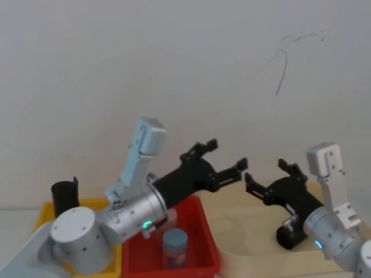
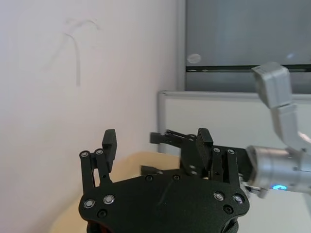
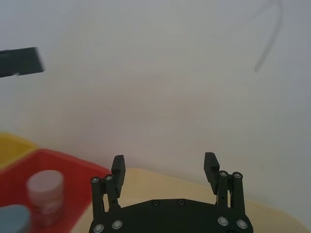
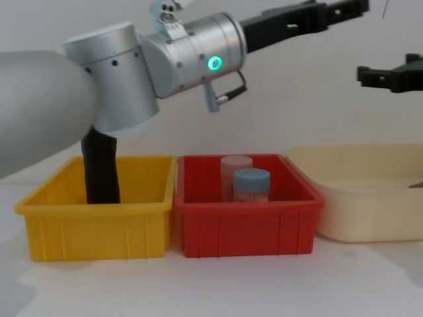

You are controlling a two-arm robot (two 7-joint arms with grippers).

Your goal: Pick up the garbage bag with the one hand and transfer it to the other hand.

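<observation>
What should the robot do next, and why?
Probably lower the right tool toward the black plastic roll lying in the beige tray beneath that arm. Both tools hang open and empty in the air, the left tool facing the right one, so nothing is picked up yet.

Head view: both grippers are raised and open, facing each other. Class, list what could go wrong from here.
1. The left gripper and right gripper point at each other with fingertips close; if either advances, they could collide.
2. Both are empty, and the black roll standing in the yellow bin shows no label band, so grabbing it may mean taking the wrong roll.
</observation>
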